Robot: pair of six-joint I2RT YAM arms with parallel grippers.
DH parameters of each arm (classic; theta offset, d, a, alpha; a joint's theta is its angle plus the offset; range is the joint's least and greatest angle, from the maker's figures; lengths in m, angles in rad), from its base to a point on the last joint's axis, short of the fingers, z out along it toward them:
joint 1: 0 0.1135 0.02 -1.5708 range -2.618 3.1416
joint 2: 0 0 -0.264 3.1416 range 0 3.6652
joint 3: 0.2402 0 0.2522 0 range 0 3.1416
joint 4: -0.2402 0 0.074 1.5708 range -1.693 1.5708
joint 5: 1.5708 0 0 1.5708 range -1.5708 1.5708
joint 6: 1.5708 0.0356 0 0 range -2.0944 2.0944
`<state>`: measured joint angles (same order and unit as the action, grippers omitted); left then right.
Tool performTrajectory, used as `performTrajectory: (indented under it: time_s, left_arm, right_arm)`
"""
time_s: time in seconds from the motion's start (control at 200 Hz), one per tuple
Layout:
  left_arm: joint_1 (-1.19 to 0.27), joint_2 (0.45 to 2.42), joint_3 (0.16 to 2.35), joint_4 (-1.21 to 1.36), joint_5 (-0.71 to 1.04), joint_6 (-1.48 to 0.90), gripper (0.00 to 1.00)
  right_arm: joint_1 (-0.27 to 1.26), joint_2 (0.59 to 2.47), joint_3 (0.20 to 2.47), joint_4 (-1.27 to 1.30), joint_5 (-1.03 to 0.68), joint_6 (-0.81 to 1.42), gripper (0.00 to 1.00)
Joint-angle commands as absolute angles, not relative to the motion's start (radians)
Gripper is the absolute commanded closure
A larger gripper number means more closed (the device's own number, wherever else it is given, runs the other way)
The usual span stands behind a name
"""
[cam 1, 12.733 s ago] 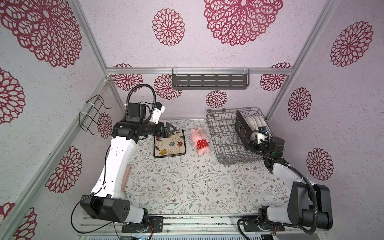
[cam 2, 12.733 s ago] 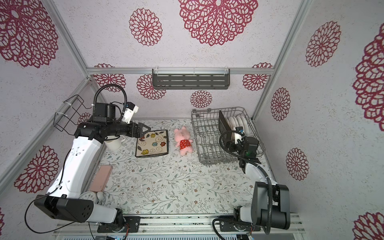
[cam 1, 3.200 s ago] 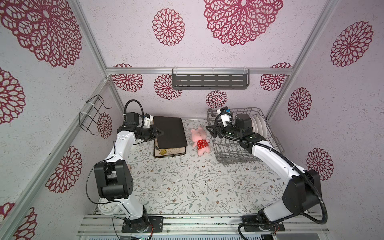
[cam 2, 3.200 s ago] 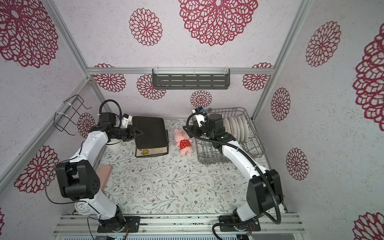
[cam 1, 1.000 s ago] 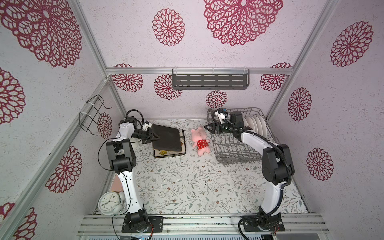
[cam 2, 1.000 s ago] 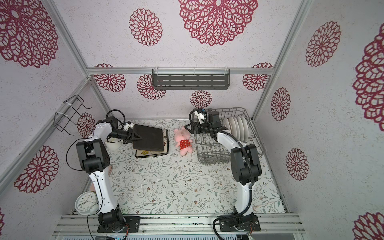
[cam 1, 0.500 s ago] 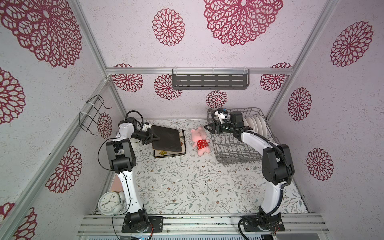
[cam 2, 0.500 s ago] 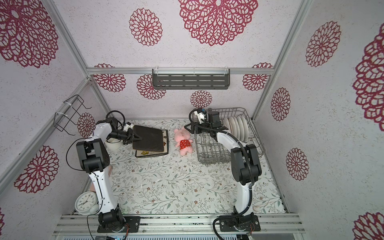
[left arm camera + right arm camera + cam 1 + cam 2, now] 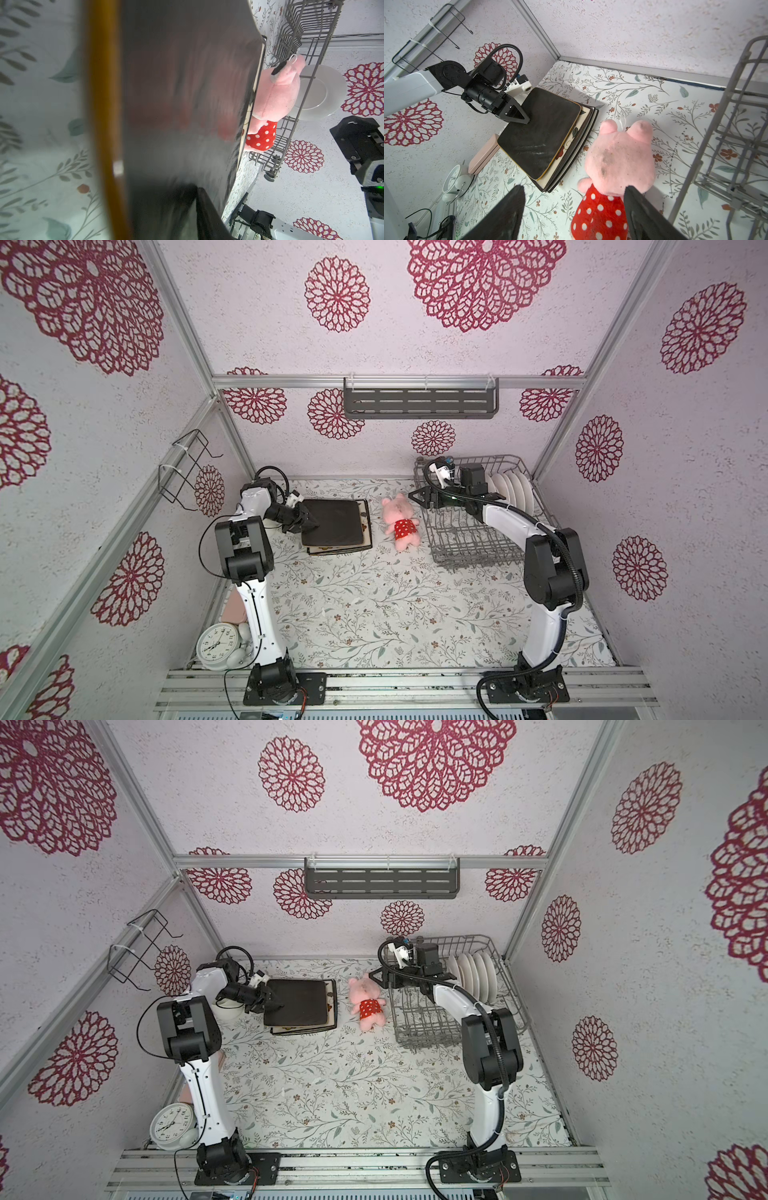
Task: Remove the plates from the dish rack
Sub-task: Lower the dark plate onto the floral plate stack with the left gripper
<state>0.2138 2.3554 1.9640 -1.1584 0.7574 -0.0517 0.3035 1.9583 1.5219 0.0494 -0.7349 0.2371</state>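
Stack (image 9: 340, 548) of square plates on the far left of the table (image 9: 374, 605), between the left arm and the pig (image 9: 401, 522). On top lies a dark plate (image 9: 334, 520), its amber rim showing in the right wrist view. Just under it a cream plate (image 9: 568, 143) with painted flowers peeks out.

Left gripper (image 9: 309, 523) is right at that dark plate's left edge. The top finger (image 9: 523, 119) lies over the rim, and the plate's edge sits between the jaws. Clamped or slack? Can't tell from here: the left wrist view is filled by the plate's dark face, too close and blurred to settle it.

Over on the other side, the rack (image 9: 478, 539) stands at the far right of the table. A row of round white plates (image 9: 509, 489) stands upright in its back right corner.

Right gripper (image 9: 419, 501) hovers at the rack's far left corner, just beside the pig's head. Its jaws are spread wide with nothing between them. In its own wrist view both fingers (image 9: 508, 207) frame the pig below.
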Motion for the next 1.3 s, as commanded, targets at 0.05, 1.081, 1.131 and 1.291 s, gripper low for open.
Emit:
performTrajectory:
  time_s: [0.05,1.081,1.131,1.291]
  left_arm:
    - [0.208,2.351,1.974,-1.152,0.728,-0.016,0.69]
    - [0.185,2.332,2.019,-1.181,0.576,-0.027,0.61]
    - [0.183,2.330,2.019,-1.181,0.572,-0.027,0.61]
    - [0.178,2.323,2.023,-1.183,0.568,-0.027,0.60]
  right_arm:
    - [0.296,1.961,1.555,0.055,-0.754,0.222,0.22]
    - [0.301,1.974,1.566,0.031,-0.747,0.219,0.22]
    - [0.301,1.973,1.565,0.031,-0.745,0.219,0.22]
    - [0.301,1.970,1.563,0.025,-0.743,0.219,0.22]
